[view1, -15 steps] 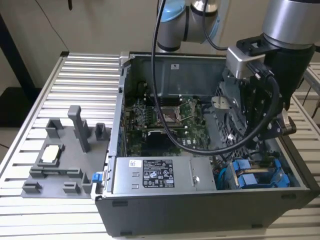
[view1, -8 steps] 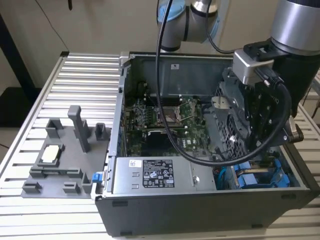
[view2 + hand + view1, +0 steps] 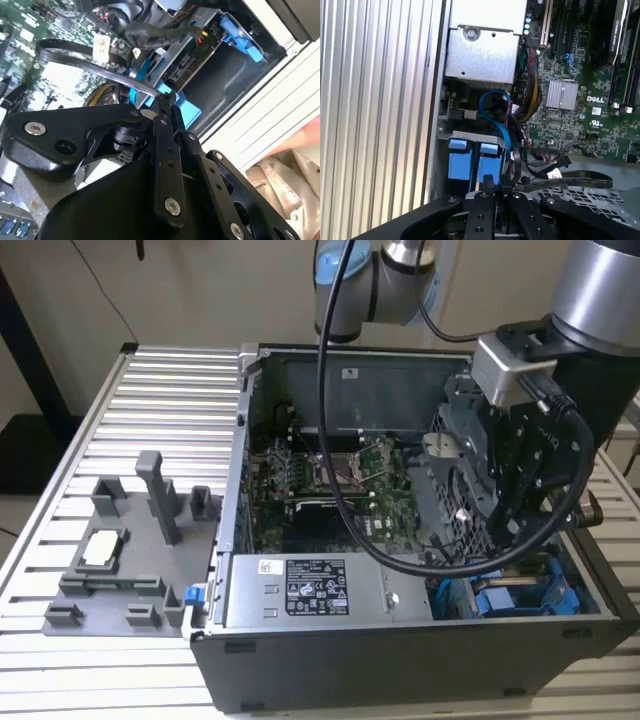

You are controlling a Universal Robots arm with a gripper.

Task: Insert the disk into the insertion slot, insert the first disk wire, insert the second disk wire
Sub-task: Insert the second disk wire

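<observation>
My gripper (image 3: 163, 102) is low inside the open computer case (image 3: 400, 660), at the exterior view's right. Its fingers are shut on the end of a flat black disk wire (image 3: 570, 178), which loops away over the motherboard (image 3: 580, 100). Right in front of the fingertips (image 3: 489, 186) is the blue carrier frame of the disk (image 3: 490, 162), seated in the grey metal insertion slot (image 3: 470, 136). In the second wrist view the disk's connector edge (image 3: 182, 65) faces out of the cage. A blue wire (image 3: 495, 107) curls just above the cage.
An empty bay with blue carrier parts sits beside the disk. The silver power supply (image 3: 320, 590) lies along the case's front. Thick black cables (image 3: 340, 440) hang from the arm across the motherboard. A grey fixture block (image 3: 120, 560) stands on the slatted table at the exterior view's left.
</observation>
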